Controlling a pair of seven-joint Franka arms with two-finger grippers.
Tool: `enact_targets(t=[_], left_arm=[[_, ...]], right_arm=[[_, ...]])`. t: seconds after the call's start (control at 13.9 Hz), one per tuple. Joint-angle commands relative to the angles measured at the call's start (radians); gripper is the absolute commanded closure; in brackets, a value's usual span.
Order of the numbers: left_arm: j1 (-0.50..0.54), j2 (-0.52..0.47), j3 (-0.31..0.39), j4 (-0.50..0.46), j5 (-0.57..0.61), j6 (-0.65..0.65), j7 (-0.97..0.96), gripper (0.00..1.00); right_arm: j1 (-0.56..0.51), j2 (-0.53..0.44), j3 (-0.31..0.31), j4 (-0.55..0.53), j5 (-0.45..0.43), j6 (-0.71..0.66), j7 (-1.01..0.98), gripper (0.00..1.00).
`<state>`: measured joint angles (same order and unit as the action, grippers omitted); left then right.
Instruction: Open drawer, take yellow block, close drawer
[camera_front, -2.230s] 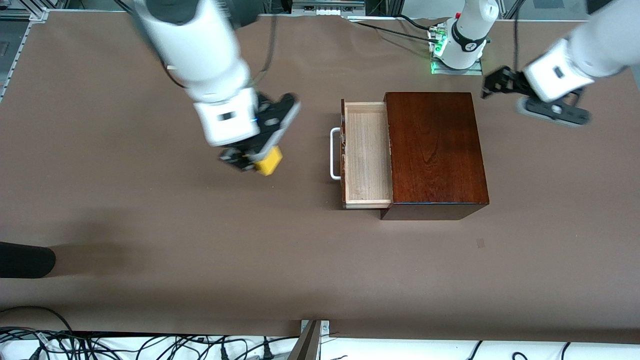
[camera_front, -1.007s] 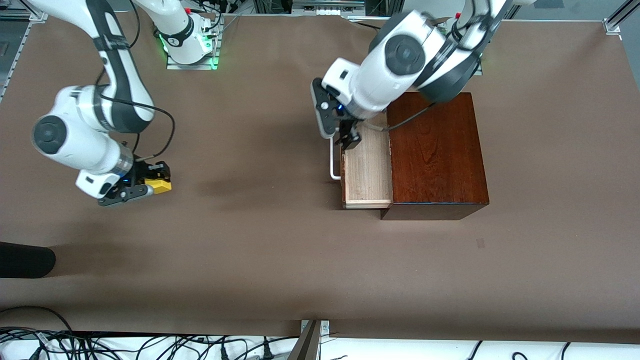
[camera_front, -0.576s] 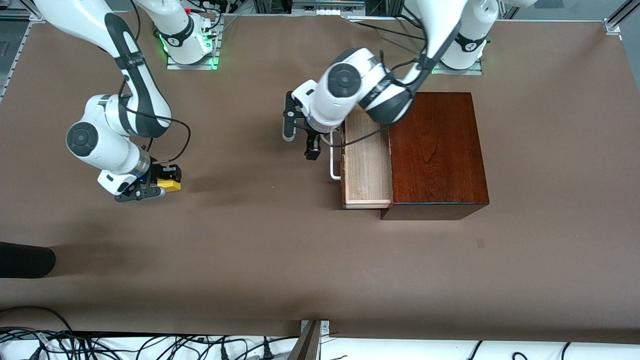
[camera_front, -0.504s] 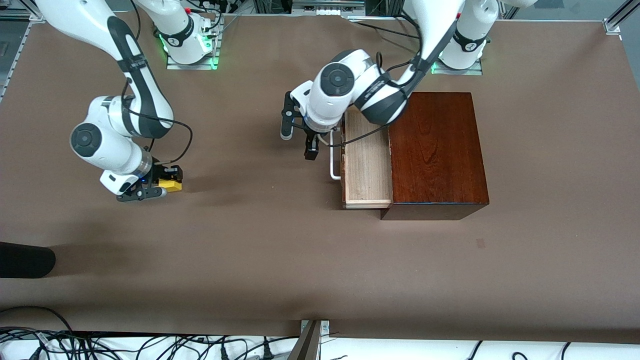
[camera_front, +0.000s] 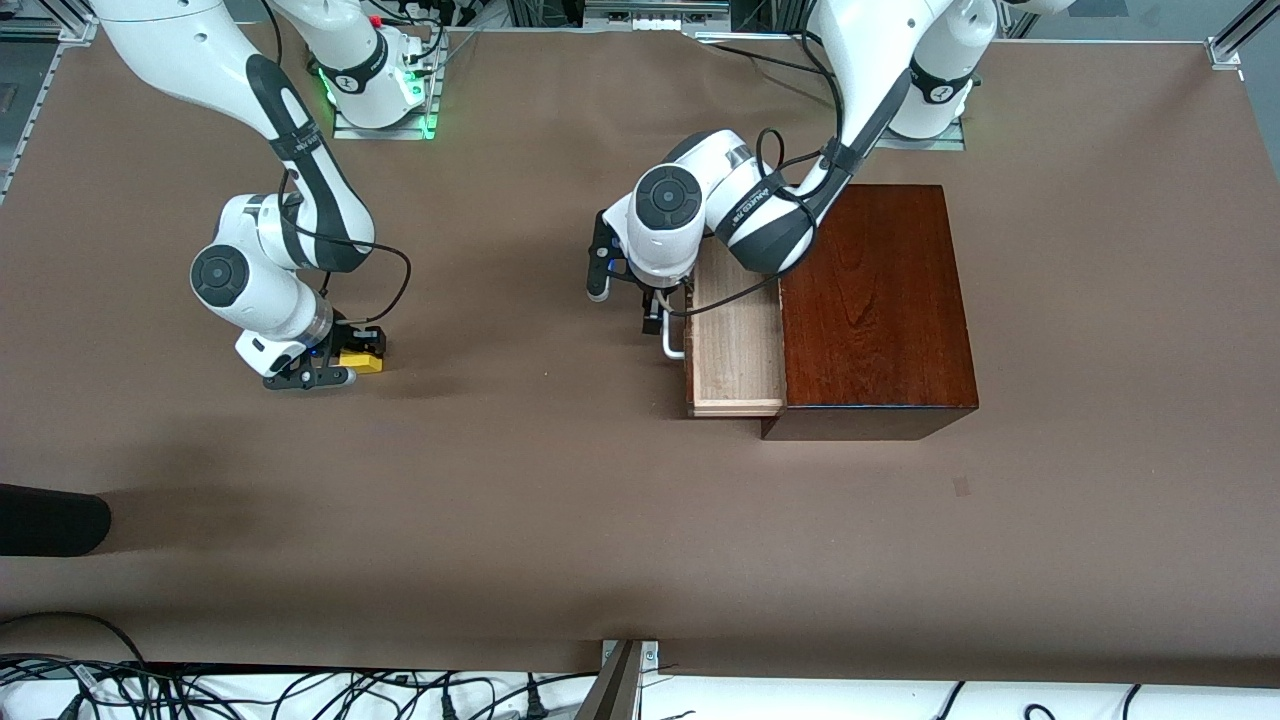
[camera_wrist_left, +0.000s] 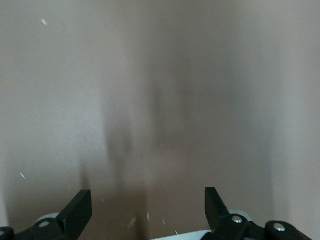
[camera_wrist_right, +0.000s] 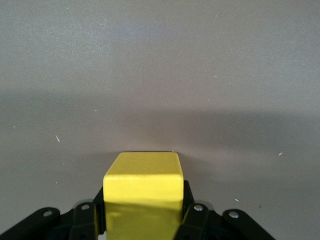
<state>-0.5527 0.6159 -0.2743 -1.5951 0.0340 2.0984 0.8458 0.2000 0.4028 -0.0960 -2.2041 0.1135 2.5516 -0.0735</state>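
The drawer stands pulled out of the dark mahogany box, and its pale tray shows nothing inside. Its white handle faces the right arm's end of the table. My left gripper is open and empty, low in front of the drawer, with one finger close by the handle. The left wrist view shows brown table and a bit of white between the open left gripper. My right gripper is shut on the yellow block, low over the table toward the right arm's end. The block fills the right gripper.
A black object juts in at the table's edge at the right arm's end, nearer the front camera. Cables lie along the near edge. A small mark shows on the table nearer the front camera than the box.
The right gripper has carried the yellow block away from the drawer, then a little back toward it. The left gripper came across from beyond the box, went past the handle, then moved back close to it. The drawer has not moved.
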Motion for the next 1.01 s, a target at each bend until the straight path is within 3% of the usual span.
enact_targets(t=[0.0,0.14,0.5,0.79,0.94], left_arm=[[0.020,-0.036,0.004,-0.013,0.024,-0.063,0.022,0.00],[0.042,-0.036,0.003,-0.013,0.044,-0.069,0.035,0.00],[0.131,-0.038,-0.005,-0.016,0.052,-0.103,0.091,0.00],[0.178,-0.044,-0.006,-0.013,0.050,-0.158,0.111,0.00],[0.183,-0.051,-0.006,-0.013,0.049,-0.164,0.111,0.00]], right_arm=[[-0.005,-0.034,0.018,-0.008,-0.014,0.007,0.015,0.00],[-0.007,-0.119,0.019,0.021,-0.014,-0.074,0.017,0.00],[-0.011,-0.303,0.013,0.237,-0.020,-0.523,0.018,0.00],[-0.031,-0.315,0.010,0.544,-0.023,-0.894,0.021,0.00],[-0.031,-0.317,0.007,0.619,-0.043,-0.974,0.021,0.00]])
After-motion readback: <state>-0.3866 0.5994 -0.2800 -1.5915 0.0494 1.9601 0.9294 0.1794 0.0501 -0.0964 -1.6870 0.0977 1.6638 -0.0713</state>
